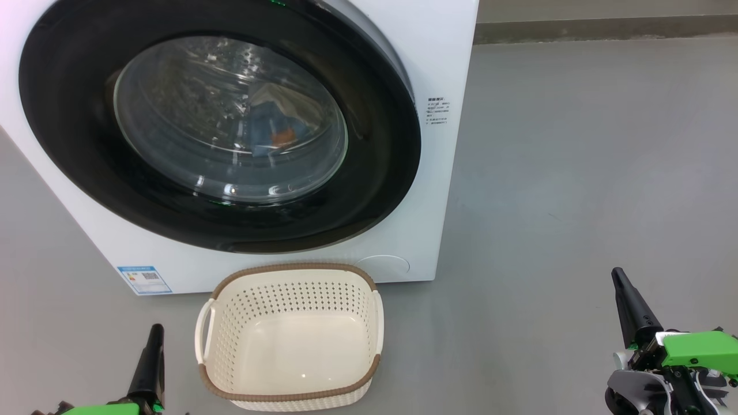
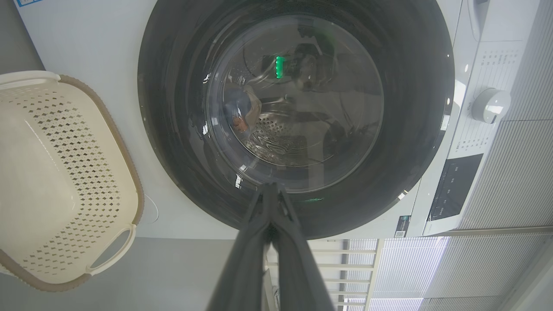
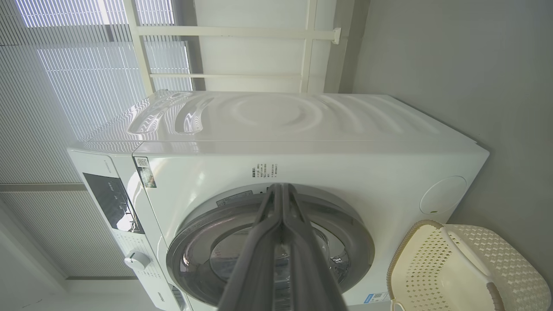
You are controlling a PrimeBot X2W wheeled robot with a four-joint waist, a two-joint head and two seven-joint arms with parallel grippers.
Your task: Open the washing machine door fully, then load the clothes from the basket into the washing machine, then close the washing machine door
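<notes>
The washing machine door sits shut on the washing machine, with the clothes behind its glass (blue, with an orange patch). The basket stands on the floor just in front. The left gripper and right gripper are both pinched closed and hold nothing. The right wrist view adds the machine's top and knob.
</notes>
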